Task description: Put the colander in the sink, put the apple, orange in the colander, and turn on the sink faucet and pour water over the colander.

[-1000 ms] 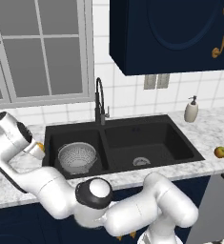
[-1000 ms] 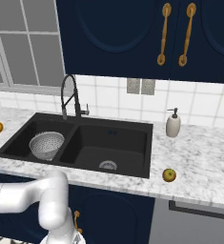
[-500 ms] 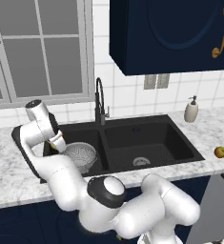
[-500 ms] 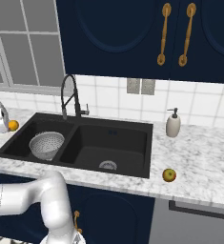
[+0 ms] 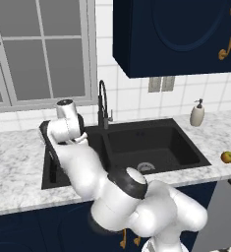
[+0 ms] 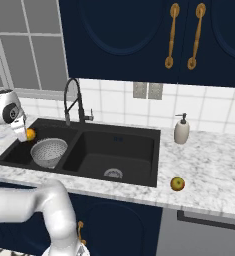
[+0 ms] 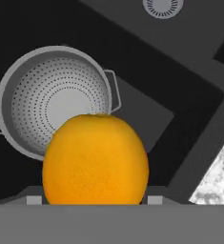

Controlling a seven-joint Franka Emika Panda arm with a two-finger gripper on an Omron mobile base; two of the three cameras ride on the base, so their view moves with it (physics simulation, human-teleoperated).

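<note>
My gripper (image 7: 94, 200) is shut on the orange (image 7: 95, 159), a bright, even orange ball between the two fingertips. It hangs over the left basin of the black sink (image 6: 114, 150), just above and to the left of the colander (image 6: 49, 151). In the hand view the colander (image 7: 56, 100) sits on the basin floor, silver, perforated and with nothing inside. From the right base view the orange (image 6: 30, 134) shows below the white hand. The apple (image 6: 177, 183) lies on the marble counter right of the sink, also seen from the left as the apple (image 5: 227, 157). The black sink faucet (image 6: 71, 100) stands behind the divider, with no water running.
A beige soap pump bottle (image 6: 181, 131) stands at the back right of the sink. The right basin has a steel drain (image 6: 113, 173). Dark blue cabinets hang above, and a window is at the left. My own arm hides the left basin in the left base view.
The arm has swung right from over the counter left of the sink, carrying the orange to above the left basin beside the colander. The grip is unchanged.
</note>
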